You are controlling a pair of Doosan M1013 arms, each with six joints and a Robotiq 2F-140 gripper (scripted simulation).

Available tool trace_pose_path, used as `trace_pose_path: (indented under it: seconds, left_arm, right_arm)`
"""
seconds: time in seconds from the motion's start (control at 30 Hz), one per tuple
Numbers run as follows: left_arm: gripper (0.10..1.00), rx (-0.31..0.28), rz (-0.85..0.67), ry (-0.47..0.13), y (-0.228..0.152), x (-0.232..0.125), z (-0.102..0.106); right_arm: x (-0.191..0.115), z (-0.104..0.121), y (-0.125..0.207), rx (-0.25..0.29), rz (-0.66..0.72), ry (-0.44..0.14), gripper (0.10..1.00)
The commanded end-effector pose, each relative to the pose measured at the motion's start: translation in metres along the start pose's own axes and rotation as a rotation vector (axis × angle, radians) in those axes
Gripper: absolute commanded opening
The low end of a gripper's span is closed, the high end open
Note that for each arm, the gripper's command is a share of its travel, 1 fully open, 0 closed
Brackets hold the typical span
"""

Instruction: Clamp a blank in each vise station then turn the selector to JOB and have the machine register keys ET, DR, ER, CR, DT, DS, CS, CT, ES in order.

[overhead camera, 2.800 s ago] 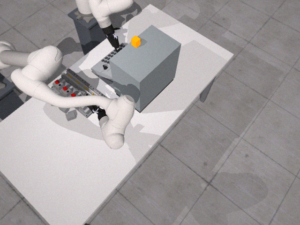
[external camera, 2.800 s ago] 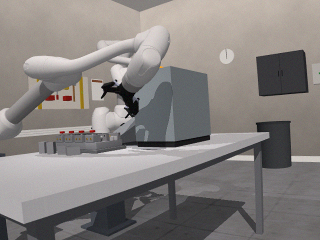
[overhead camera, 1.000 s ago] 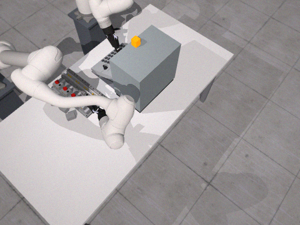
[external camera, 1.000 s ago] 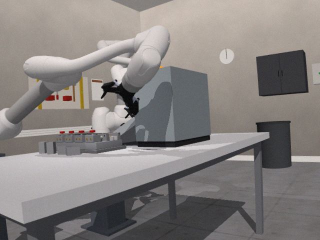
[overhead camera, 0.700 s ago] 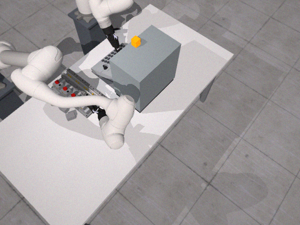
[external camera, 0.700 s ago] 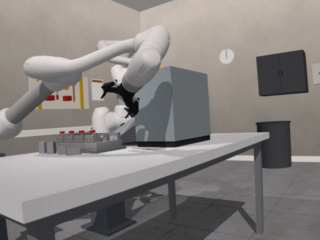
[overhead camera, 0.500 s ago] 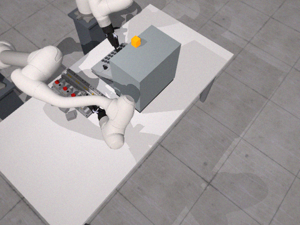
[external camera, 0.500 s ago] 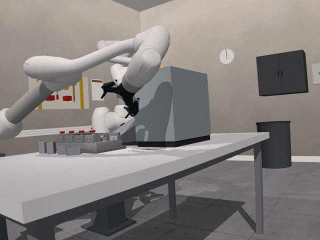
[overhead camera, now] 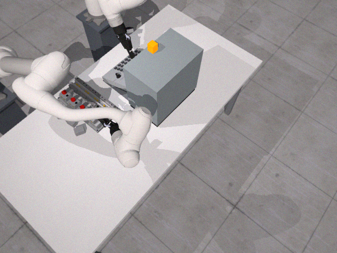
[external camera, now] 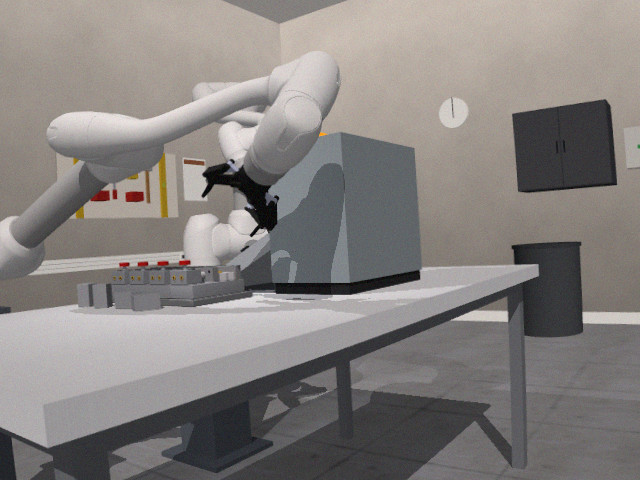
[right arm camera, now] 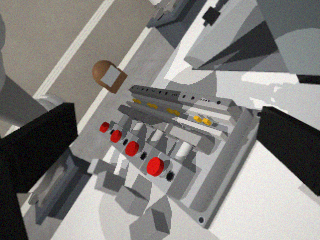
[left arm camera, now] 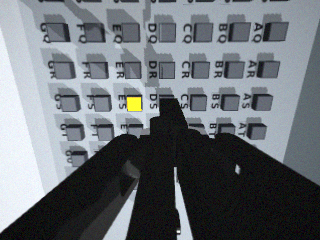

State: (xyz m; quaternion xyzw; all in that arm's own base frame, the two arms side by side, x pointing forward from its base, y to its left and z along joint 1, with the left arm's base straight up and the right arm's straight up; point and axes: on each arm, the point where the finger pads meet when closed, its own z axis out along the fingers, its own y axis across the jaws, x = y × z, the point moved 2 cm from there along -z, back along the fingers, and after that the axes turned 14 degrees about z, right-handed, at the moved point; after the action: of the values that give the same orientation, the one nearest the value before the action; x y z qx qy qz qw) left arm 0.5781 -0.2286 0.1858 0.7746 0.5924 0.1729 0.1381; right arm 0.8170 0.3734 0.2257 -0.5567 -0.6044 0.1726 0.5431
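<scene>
The left wrist view shows the left gripper [overhead camera: 132, 56] [external camera: 245, 249] [left arm camera: 168, 112] with its two tips pressed together and nothing in between. They make one thin poker, so it can push one small key at a time. The tips are over the DS key [left arm camera: 166, 96], but the yellow one is the ES key [left arm camera: 134, 104]. I think the machine hears DS as ES, so this looks like a test to learn which key does what. The key panel [overhead camera: 108, 78] [left arm camera: 295, 50] [right arm camera: 215, 45] slopes out from the front of the cabinet [overhead camera: 177, 54] [external camera: 382, 206] [right arm camera: 295, 25]. The amber lamp [overhead camera: 152, 47] [external camera: 322, 134] sits on top of the cabinet and looks bright orange.

The right gripper [overhead camera: 103, 119] [external camera: 230, 212] [right arm camera: 168, 121] is spread wide and holds nothing. It hangs beside the cabinet, above the vise block [overhead camera: 98, 129] [external camera: 217, 294] [right arm camera: 235, 165], maybe ready to help later. The four loose blanks [overhead camera: 79, 129] [external camera: 146, 301] [right arm camera: 132, 199] stand past that block, away from the cabinet. They are likely kept out because keys light up only with no blanks in. The slots seem empty, though shadows make that hard to see. Next, more keys may need testing.

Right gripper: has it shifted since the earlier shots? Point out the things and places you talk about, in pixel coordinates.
No. In the exterior view, the right gripper [overhead camera: 102, 119] [external camera: 229, 214] [right arm camera: 168, 121] hangs at the same place against the cabinet's [overhead camera: 174, 59] [external camera: 382, 217] [right arm camera: 295, 25] near edge.
</scene>
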Motion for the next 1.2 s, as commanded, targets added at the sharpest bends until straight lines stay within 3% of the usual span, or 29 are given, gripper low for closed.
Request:
trace_pose_path:
  seconds: [0.0,0.07,0.13,0.2,0.27,0.3,1.0,1.03,1.17]
  left_arm:
    - [0.099,-0.001,0.0,0.0,0.001,0.0,-0.002]
    - [0.099,-0.001,0.0,0.0,0.005,0.001,-0.024]
    - [0.099,-0.001,0.0,0.0,0.015,0.004,-0.072]
    - [0.099,-0.001,0.0,0.0,0.015,0.004,-0.072]
    - [0.099,-0.001,0.0,0.0,0.024,0.006,-0.116]
    - [0.099,-0.001,0.0,0.0,0.026,0.006,-0.125]
    - [0.099,-0.001,0.0,0.0,0.027,0.007,-0.127]
    - [1.0,-0.001,0.0,0.0,0.027,0.007,-0.127]
    - [1.0,-0.001,0.0,0.0,0.027,0.007,-0.127]
  right_arm:
    - [0.001,-0.001,-0.002,-0.002,-0.002,0.0,1.0]
    - [0.001,-0.001,-0.002,-0.002,-0.002,0.0,1.0]
    - [0.001,-0.001,-0.002,-0.002,-0.002,0.0,1.0]
    - [0.001,-0.001,-0.002,-0.002,-0.002,0.0,1.0]
    - [0.001,-0.001,-0.002,-0.002,-0.002,0.0,1.0]
    - [0.001,-0.001,-0.002,-0.002,-0.002,0.0,1.0]
    - [0.001,-0.001,-0.002,-0.002,-0.002,0.0,1.0]
    - [0.001,-0.001,-0.002,-0.002,-0.002,0.0,1.0]
    - [0.014,0.011,-0.006,-0.037,-0.028,-0.021,1.0]
